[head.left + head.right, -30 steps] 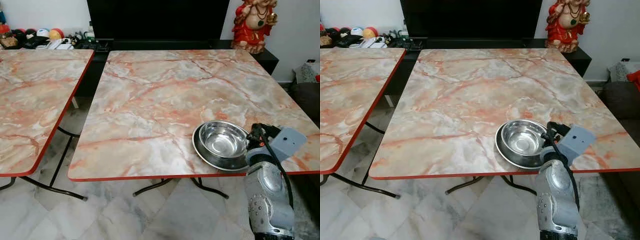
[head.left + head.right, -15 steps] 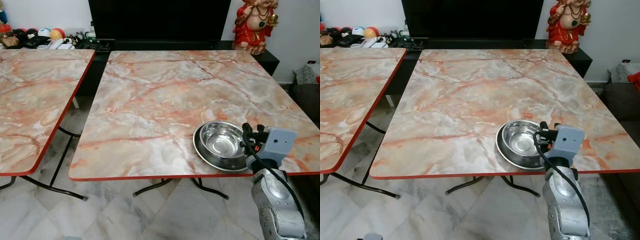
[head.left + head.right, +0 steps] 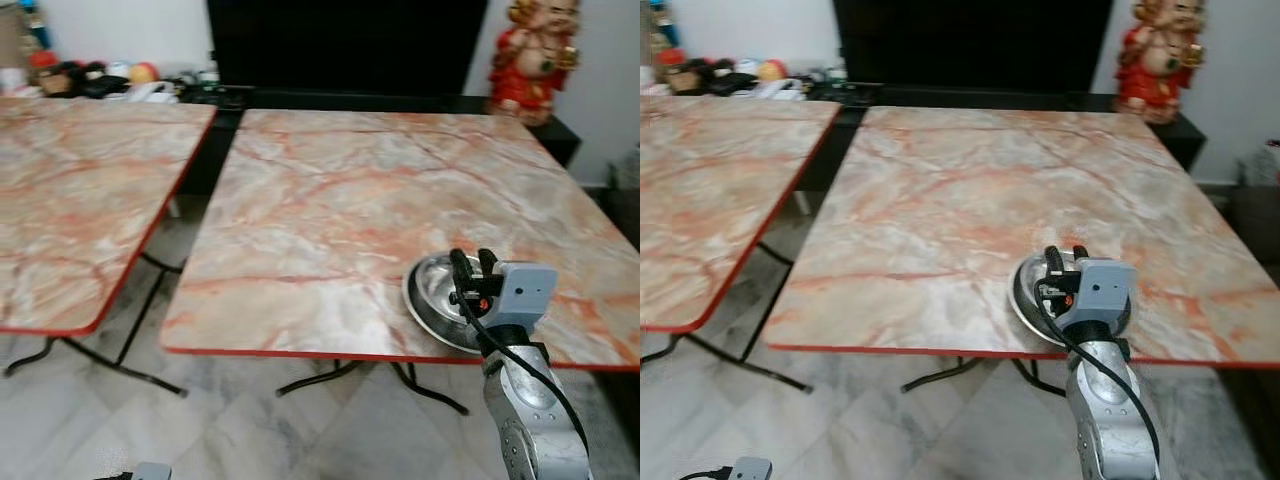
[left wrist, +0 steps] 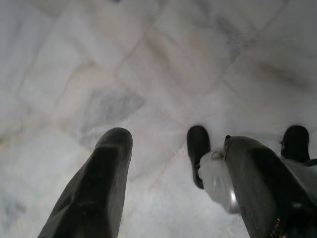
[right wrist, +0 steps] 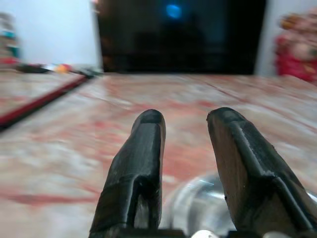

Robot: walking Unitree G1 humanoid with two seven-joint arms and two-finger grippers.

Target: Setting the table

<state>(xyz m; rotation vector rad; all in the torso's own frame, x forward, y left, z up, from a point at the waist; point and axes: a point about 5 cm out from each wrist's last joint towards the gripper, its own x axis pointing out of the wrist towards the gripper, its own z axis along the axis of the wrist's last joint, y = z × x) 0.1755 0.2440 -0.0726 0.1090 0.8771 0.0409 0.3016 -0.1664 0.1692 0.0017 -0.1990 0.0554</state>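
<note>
I have the right gripper (image 3: 472, 262) raised over the near rim of the steel bowl (image 3: 437, 290), which sits nested in a steel plate (image 3: 428, 318) near the front edge of the marble table (image 3: 350, 200) on my right side; the fingers (image 5: 141, 163) are spread with nothing between them, so I judge the setting is placed and resting on its own. The left gripper (image 4: 173, 188) hangs idle over the tiled floor (image 4: 148, 59), its fingers apart too, since one arm is enough here.
</note>
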